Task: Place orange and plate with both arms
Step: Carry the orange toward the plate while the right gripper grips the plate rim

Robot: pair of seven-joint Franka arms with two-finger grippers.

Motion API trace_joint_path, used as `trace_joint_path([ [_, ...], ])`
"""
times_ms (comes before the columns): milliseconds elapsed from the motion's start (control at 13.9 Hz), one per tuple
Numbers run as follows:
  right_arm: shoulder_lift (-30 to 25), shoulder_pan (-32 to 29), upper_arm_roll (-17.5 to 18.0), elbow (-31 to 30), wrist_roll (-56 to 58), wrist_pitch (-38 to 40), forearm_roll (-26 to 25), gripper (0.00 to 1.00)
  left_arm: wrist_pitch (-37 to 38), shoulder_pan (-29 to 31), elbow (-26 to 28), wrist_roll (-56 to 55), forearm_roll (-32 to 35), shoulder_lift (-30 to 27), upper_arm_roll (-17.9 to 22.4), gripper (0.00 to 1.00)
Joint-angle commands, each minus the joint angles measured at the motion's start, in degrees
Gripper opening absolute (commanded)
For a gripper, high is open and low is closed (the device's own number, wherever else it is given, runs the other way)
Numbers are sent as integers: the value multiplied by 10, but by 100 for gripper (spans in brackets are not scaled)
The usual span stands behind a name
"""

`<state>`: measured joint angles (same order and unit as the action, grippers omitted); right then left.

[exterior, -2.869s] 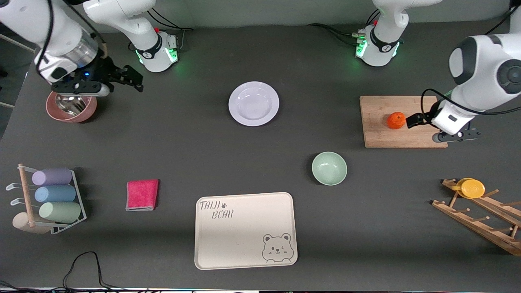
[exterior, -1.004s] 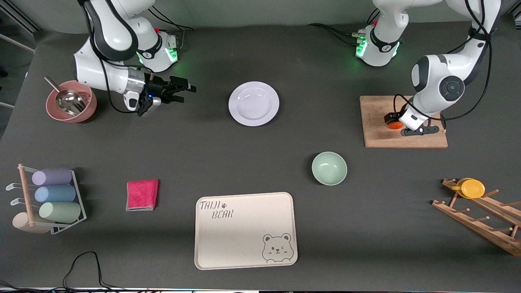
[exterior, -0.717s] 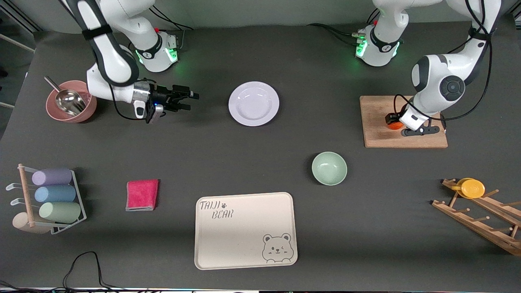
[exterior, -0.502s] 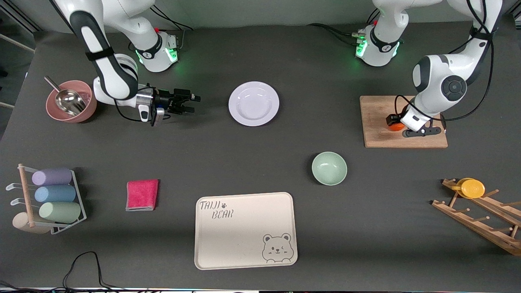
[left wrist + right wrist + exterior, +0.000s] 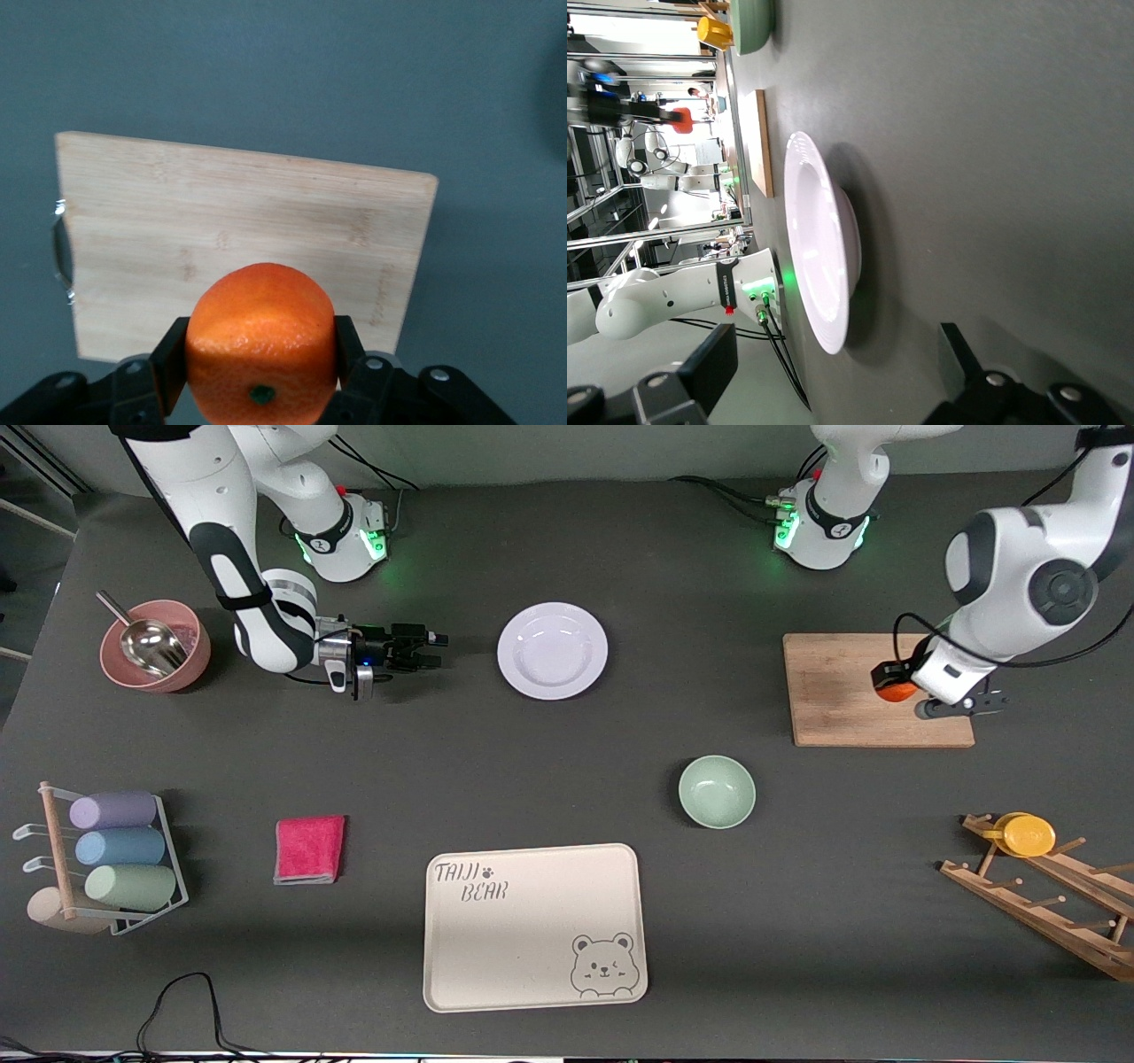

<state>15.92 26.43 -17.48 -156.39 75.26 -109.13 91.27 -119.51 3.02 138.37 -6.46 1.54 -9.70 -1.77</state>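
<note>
**Orange up, plate still to be reached**

Your left hand (image 5: 889, 682) was clamped on the orange (image 5: 895, 691), its fingers (image 5: 168, 365) pressed to both sides of the fruit. It hung above the board (image 5: 842, 691), clear of the wood, roughly over its middle. The left wrist view showed the orange (image 5: 260, 345) filling the grip with the board (image 5: 239, 230) bare beneath it.

Your right hand (image 5: 431, 648) was wide open and held nothing. It sat low over the surface (image 5: 567, 779), lying nearly flat, with its fingertips aimed at the plate (image 5: 552, 650). The plate lay straight ahead of it toward the left arm's end, near but not touching. From the right wrist view the plate (image 5: 824, 239) showed edge-on between the two open fingers (image 5: 713, 367), so the approach looked lined up on the rim. The right arm was much the nearer to the plate; the left was well apart from it.

Against half a second earlier, the orange had left the board and shifted toward the left arm's end, the arm rising with it. The right hand had crept closer to the plate. The plate, the green bowl (image 5: 717, 791) and the tray (image 5: 532, 930) had not moved.
</note>
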Motion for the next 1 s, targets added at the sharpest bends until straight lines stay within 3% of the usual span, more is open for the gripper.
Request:
trace_joint_path([
  [0, 23, 1, -5, 8, 9, 15, 15, 100, 130, -9, -92, -58, 0, -23, -33, 28],
  [143, 33, 0, -5, 8, 9, 21, 15, 100, 222, -10, -165, -90, -9, -23, -60, 28],
  [287, 38, -2, -5, 9, 7, 21, 15, 100, 279, -14, -217, -137, -65, -23, -96, 28],
  [502, 38, -3, -5, 9, -3, 21, 15, 89, 277, -14, -232, -250, -107, -23, -179, 29],
  [932, 39, -3, -5, 10, -3, 20, 15, 55, 245, -15, -262, -441, -183, -18, -359, 29],
])
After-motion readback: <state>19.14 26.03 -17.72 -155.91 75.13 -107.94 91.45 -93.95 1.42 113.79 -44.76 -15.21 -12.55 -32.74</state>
